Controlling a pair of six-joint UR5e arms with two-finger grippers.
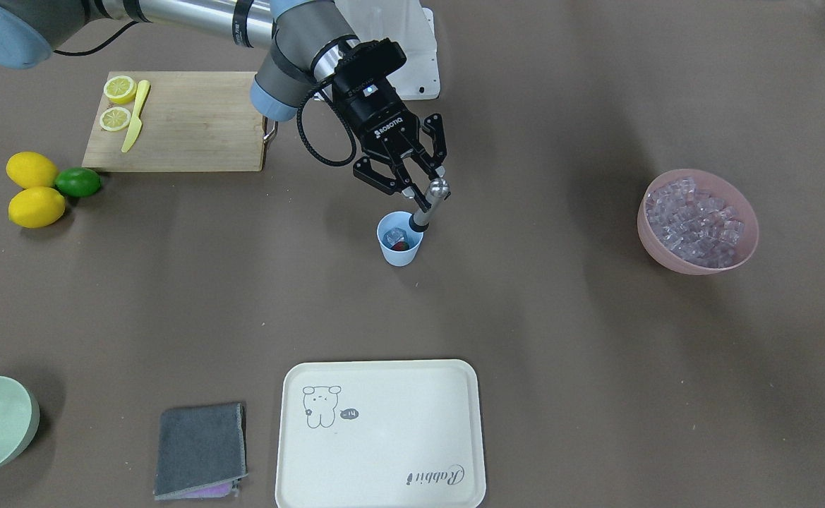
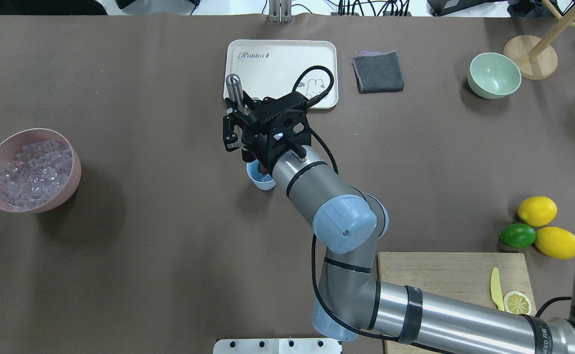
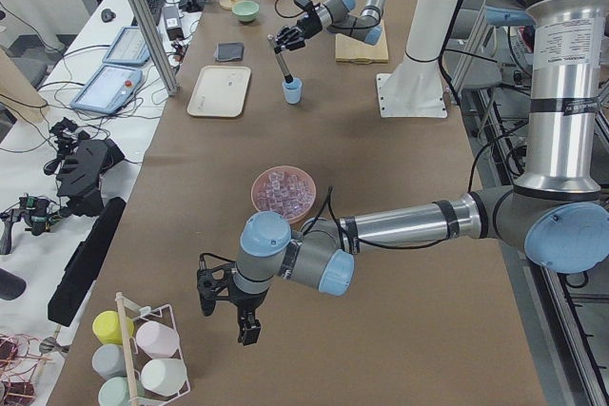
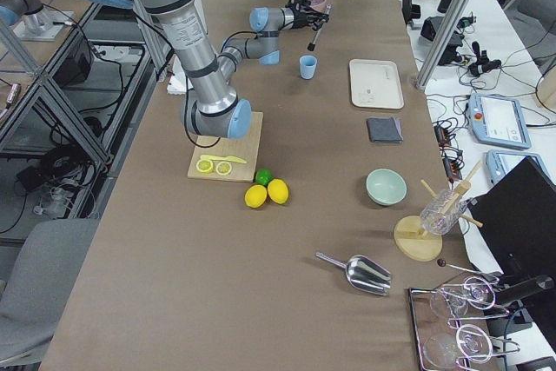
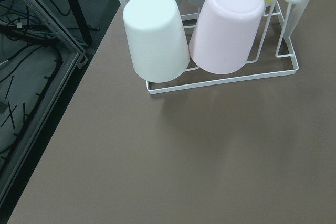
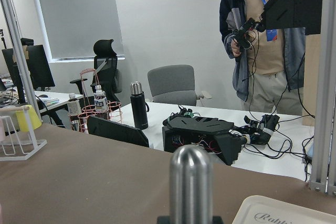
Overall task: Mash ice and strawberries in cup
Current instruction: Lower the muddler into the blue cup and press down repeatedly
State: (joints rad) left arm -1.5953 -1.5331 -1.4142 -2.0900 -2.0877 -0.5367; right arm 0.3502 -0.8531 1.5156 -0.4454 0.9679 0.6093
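— Where is the cup?
— The light-blue cup (image 1: 401,254) stands upright on the desk (image 1: 525,317), about in the middle. In it lie a red strawberry (image 1: 399,245) and an ice cube (image 1: 394,233).
— And the right claw?
— The right claw (image 1: 426,187) is clamped around a steel muddler (image 1: 428,207), which is tilted, with its black end just above the cup's mouth.
— The left claw?
— The left claw (image 3: 226,320) hangs over the desk near a wire rack (image 3: 143,358). Its fingers stand wide open.

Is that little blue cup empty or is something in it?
Not empty. The cup holds a red strawberry and clear ice; the lower end of the metal muddler is just above its rim.
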